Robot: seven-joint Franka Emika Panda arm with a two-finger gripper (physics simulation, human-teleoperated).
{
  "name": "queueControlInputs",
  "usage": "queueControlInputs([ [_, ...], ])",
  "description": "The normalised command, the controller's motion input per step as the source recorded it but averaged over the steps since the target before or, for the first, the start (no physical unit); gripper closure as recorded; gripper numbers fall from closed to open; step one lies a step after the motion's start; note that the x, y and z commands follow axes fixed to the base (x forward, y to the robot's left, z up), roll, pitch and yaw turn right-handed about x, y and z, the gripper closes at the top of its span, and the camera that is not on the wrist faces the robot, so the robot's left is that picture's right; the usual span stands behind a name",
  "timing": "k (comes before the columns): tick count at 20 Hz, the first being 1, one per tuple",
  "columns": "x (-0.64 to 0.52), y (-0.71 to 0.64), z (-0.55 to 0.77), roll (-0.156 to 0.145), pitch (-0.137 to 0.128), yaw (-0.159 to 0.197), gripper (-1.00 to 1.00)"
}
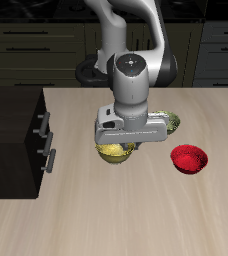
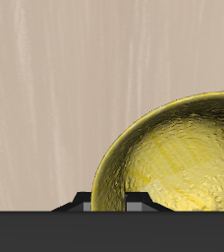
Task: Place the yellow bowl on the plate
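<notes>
The tool (image 1: 120, 143) was seen lowered over the yellow bowl (image 1: 114, 153), which rested on the tabletop (image 1: 106, 215) near its middle, partly hidden beneath the tool body in the exterior view, with its inside and outer front wall showing. In the wrist view the yellow bowl (image 2: 178, 157) filled much of the frame, its speckled glossy inside facing up and its rim passing just in front of the tool housing; this suggested that the tool had been set over the near rim so that one finger could go inside and one outside. The fingers themselves were not shown clearly, so whether the tool was wide, narrow or already closed on the rim could not be told. A duller olive bowl (image 1: 169, 122) was seen just behind the tool, and a red bowl (image 1: 189, 158) lay apart to one side, nearer the front. The plate could not be made out in either view, being possibly hidden by the arm.
</notes>
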Motion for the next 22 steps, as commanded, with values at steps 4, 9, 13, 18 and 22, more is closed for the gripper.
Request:
queueControlInputs([
  [4,-0.08,-0.12,0.45,0.004,-0.064,0.019,1.00],
  [9,-0.13,-0.04,0.40,-0.002,-0.045,0.031,1.00],
  [13,-0.10,-0.13,0.29,-0.019,-0.034,0.019,1.00],
  [18,-0.10,-0.08,0.33,-0.008,-0.039,0.006,1.00],
  [22,-0.02,-0.02,0.11,-0.002,-0.012,0.008,1.00],
])
